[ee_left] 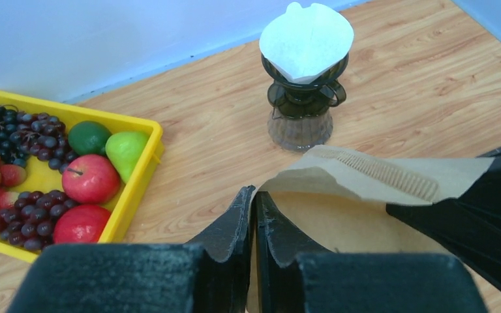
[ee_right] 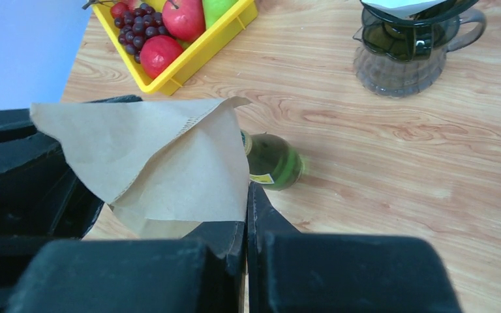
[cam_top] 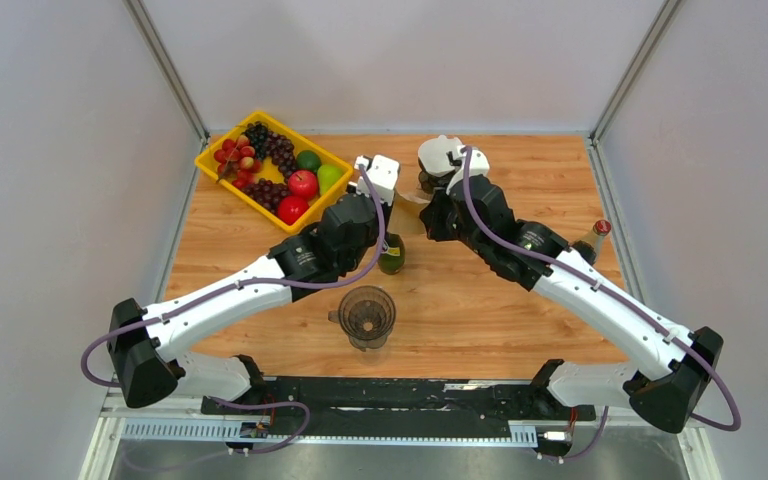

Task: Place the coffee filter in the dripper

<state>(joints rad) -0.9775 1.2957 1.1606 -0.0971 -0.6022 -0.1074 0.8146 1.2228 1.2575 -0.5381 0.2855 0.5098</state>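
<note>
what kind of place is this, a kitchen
Likely a robot test cell, not a kitchen: bare white panels box in a wooden table, a left arm and right arm mount at its near edge, and the fruit tray looks staged.

L hand (ee_left: 253,202) prob. shut | R hand (ee_right: 246,208) shut | both angled inward, tips near
</note>
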